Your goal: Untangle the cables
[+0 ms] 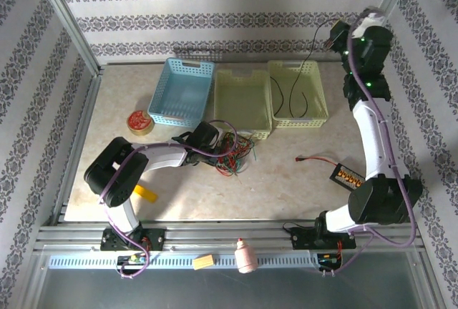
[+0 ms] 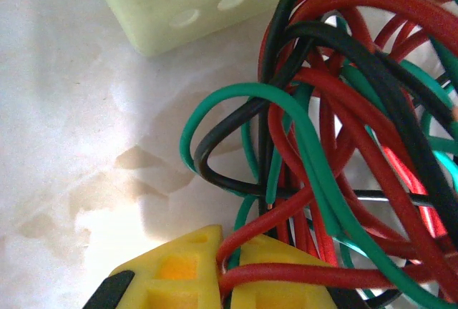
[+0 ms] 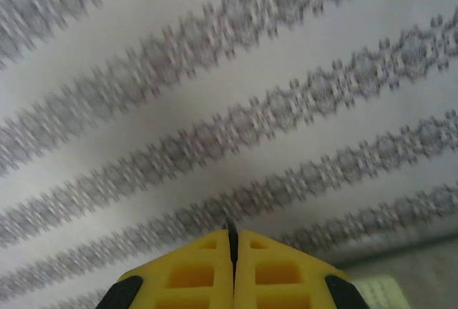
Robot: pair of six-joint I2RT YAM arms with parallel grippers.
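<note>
The cables (image 1: 235, 153) lie as one knot of red, green and black wires on the table (image 1: 286, 173), just in front of the middle pale basket (image 1: 243, 74). The left gripper (image 2: 227, 255) is closed on red strands at the knot's edge, probably to anchor it. The right gripper (image 3: 232, 241), raised high, pinches one black cable (image 1: 299, 64) that hangs into the right basket (image 1: 322, 87), seemingly to set it apart from the others.
</note>
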